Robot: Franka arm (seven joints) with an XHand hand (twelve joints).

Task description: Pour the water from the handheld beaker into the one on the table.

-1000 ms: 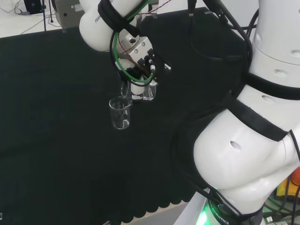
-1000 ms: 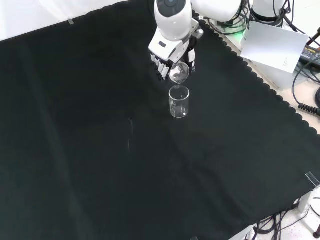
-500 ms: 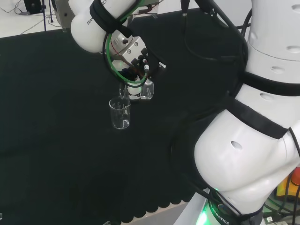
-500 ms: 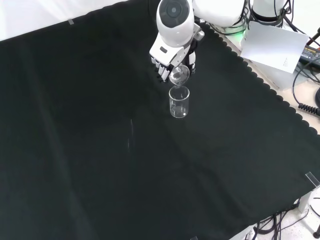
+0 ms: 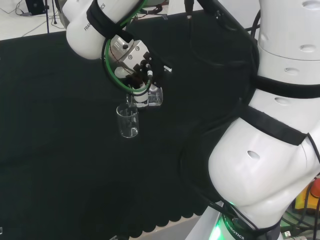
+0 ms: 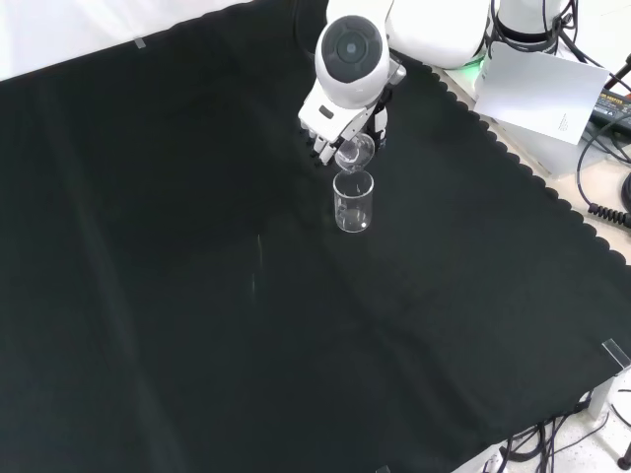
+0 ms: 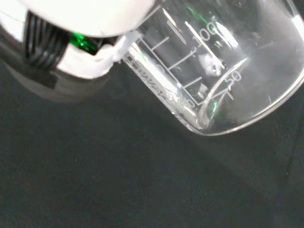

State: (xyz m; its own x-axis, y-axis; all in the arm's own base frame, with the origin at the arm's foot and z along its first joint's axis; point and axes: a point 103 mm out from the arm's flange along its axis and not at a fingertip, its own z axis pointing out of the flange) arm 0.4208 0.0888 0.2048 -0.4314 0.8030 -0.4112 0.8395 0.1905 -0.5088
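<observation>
A clear glass beaker (image 5: 128,121) (image 6: 353,201) stands upright on the black cloth. My hand (image 5: 141,75) (image 6: 333,128) is shut on a second clear beaker (image 5: 150,96) (image 6: 355,153), tipped steeply with its mouth just above the standing beaker's rim. In the wrist view the held beaker (image 7: 213,71) lies tilted, its printed scale facing the camera, with a white part of the hand (image 7: 85,52) against its side. I cannot tell how much water either beaker holds.
The black cloth (image 6: 197,296) spreads wide around the beakers. Its scalloped edge (image 6: 513,158) runs along the right of the front view, with a white card (image 6: 542,94) and cables beyond it. The arm's white links (image 5: 270,150) stand at the right of the head view.
The arm has swung left in the head view and the hand has rolled further, tipping the held beaker more steeply over the standing one. The standing beaker has stayed in place.
</observation>
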